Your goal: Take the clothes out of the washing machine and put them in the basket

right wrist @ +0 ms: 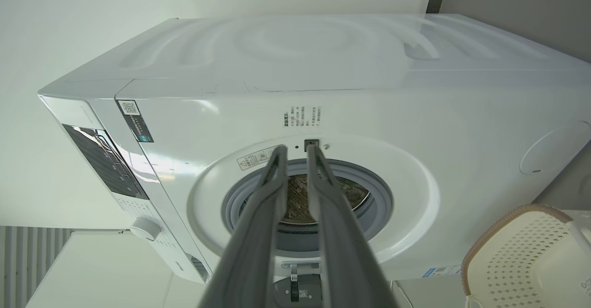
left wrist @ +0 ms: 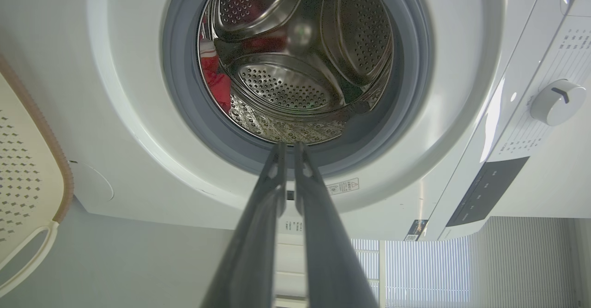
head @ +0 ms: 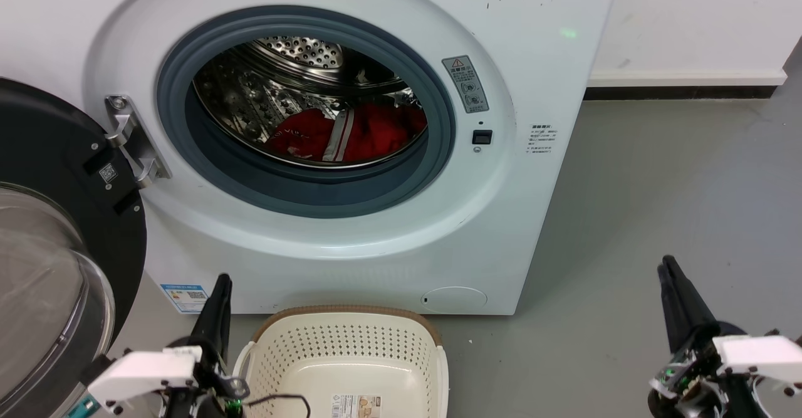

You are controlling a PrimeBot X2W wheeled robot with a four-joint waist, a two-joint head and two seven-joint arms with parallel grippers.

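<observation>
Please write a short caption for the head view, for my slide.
Red clothes lie in the open washing machine; the empty basket stands in front.

Head view down on the washing machine (head: 376, 261); both wrist views sideways, same drum opening.

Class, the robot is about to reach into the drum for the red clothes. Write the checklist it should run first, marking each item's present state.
1. Door swung clear of the opening: ok.
2. Clothes in sight at the bottom of the drum: ok.
3. Basket on the floor before the washing machine, no clothes seen in it: ok.
4. Left gripper and right gripper holding nothing: ok.
5. Fingers spread for a grasp: not ok, both pairs nearly together.
6. Number of garments: cannot tell.
</observation>
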